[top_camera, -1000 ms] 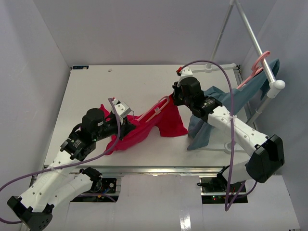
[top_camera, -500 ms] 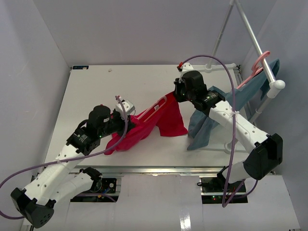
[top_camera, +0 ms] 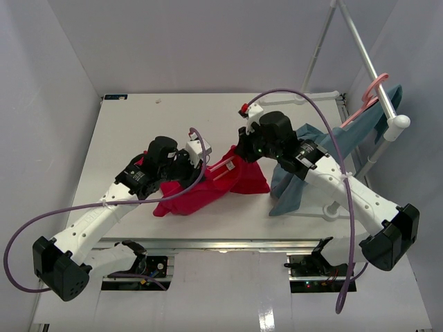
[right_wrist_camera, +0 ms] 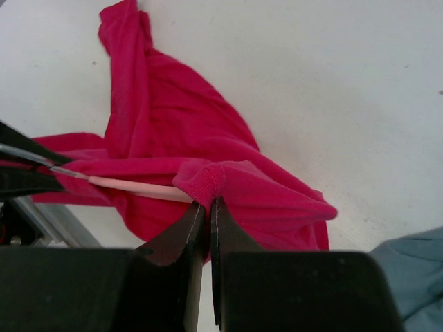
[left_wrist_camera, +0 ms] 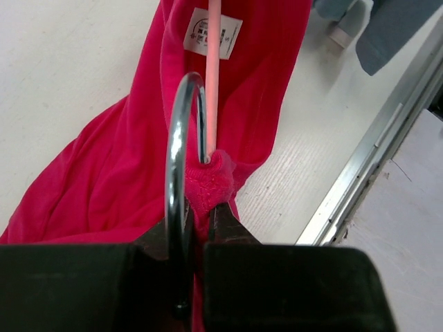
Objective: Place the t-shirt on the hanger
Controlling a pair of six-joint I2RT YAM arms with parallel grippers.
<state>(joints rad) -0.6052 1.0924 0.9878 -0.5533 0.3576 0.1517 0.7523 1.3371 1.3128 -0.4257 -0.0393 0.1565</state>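
The crimson t-shirt [top_camera: 208, 192] is held bunched above the table between my two grippers. The pale-pink hanger [top_camera: 223, 168] runs through it, mostly covered by fabric. In the left wrist view my left gripper [left_wrist_camera: 197, 207] is shut on a fold of the t-shirt [left_wrist_camera: 124, 180], with the hanger's silver hook [left_wrist_camera: 178, 131] beside the left jaw and its pink bar [left_wrist_camera: 212, 76] crossing the white label [left_wrist_camera: 212, 33]. In the right wrist view my right gripper [right_wrist_camera: 208, 204] is shut on a ribbed edge of the t-shirt [right_wrist_camera: 208, 138], right by the pink bar [right_wrist_camera: 138, 187]. The left gripper [top_camera: 201, 153] and right gripper [top_camera: 241, 149] are close together.
A blue-grey garment [top_camera: 304, 166] hangs on another pink hanger [top_camera: 374, 88] from the silver-white rack pole [top_camera: 370, 66] at the right. The table's metal front rail [left_wrist_camera: 377, 155] runs near the left gripper. White walls enclose the table.
My left gripper has moved down and right toward the right gripper, which shifted slightly left. The t-shirt has bunched up between them and the hanger bar is more covered.
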